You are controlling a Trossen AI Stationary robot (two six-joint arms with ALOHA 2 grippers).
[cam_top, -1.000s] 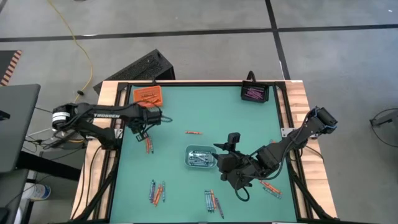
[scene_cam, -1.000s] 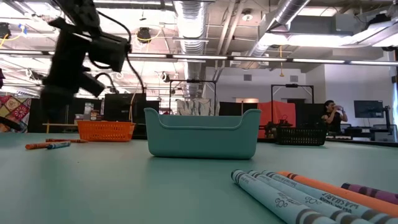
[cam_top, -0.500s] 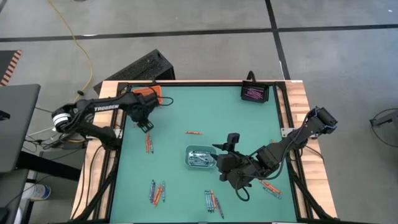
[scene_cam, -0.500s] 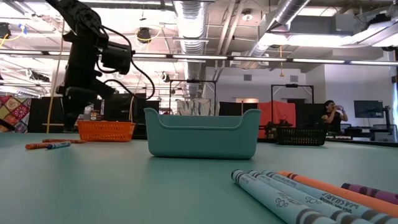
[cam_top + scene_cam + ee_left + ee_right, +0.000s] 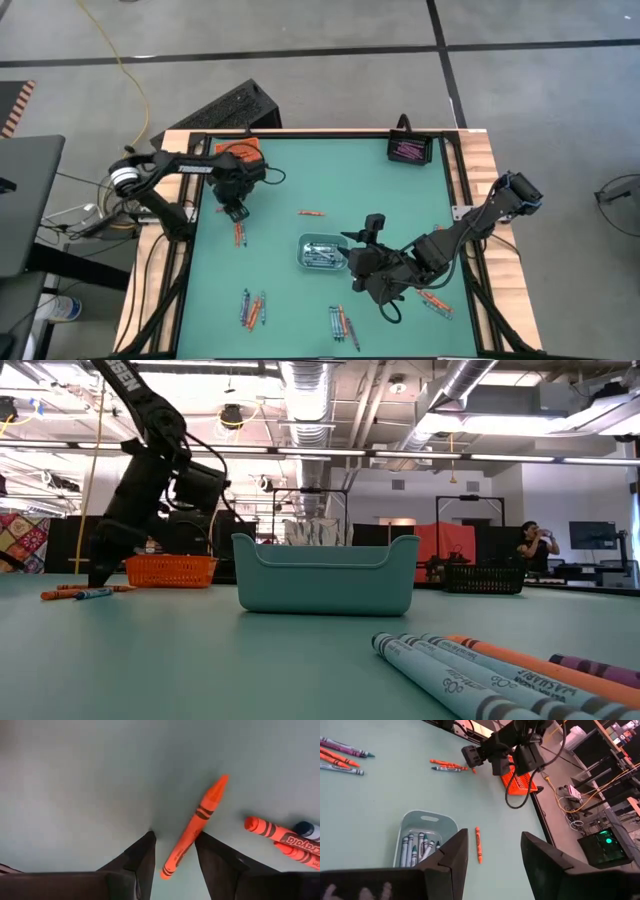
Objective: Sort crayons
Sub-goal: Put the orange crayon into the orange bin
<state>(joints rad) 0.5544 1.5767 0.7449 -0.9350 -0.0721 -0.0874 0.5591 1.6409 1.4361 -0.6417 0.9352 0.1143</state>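
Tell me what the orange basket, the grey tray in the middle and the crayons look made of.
Orange basket: likely moulded plastic, its wall an open mesh of holes.
Grey tray: likely plastic, smooth matte walls with rounded corners.
Crayons: apparently wax sticks in printed paper wrappers; black bands show on the orange crayon.

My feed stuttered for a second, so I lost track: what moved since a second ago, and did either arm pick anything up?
The left gripper moved down to just above the table; its jaws now straddle an orange crayon lying flat, not yet lifted. Nothing was picked up or released. The right gripper stayed open beside the clear-grey tray, and the loose crayons kept their places.
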